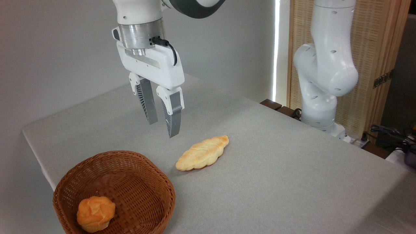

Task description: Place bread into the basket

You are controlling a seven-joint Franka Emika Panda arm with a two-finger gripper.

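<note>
Nearest the cam, bottom left: basket (pixel 152 182), brown wicker, round, low sides, sitting on the bench (pixel 292 169) near its front-left corner, bottom rim cut off by the frame edge. Bread (pixel 96 213) is lying inside the basket, on its floor toward the near-left wall, knobbly top facing up, golden-orange. Looks to be touching or almost touching the near wall; can't tell which. Rest of the basket floor is showing bare weave.

Just beyond the basket, to its right: loaf (pixel 202 152), paler, braided, leaf-shaped, lying flat on the bench w/ its long axis running lower-left to upper-right. It's apart from the basket, not touching the rim.

Above and behind those two: gripper (pixel 161 125) is hanging in the air, pointing down, tilted slightly. Jaws are standing apart w/ a wide gap, fully open, holding nothing, gap between them showing only bench. Fingers (pixel 148 102) are grey, ribbed on the inner side, white mounts on top. Tips are well above the bench, over the spot between the basket's far rim and the loaf's left end, touching neither. White hand body and silver flange above, black cable looping off the side.

Bench is covered w/ a light grey cloth, running back toward the wall.

Far right: arm base (pixel 321 84), white, standing off the bench's far edge in front of a wooden slat screen (pixel 373 48). Cables (pixel 386 131) are lying at far right.
</note>
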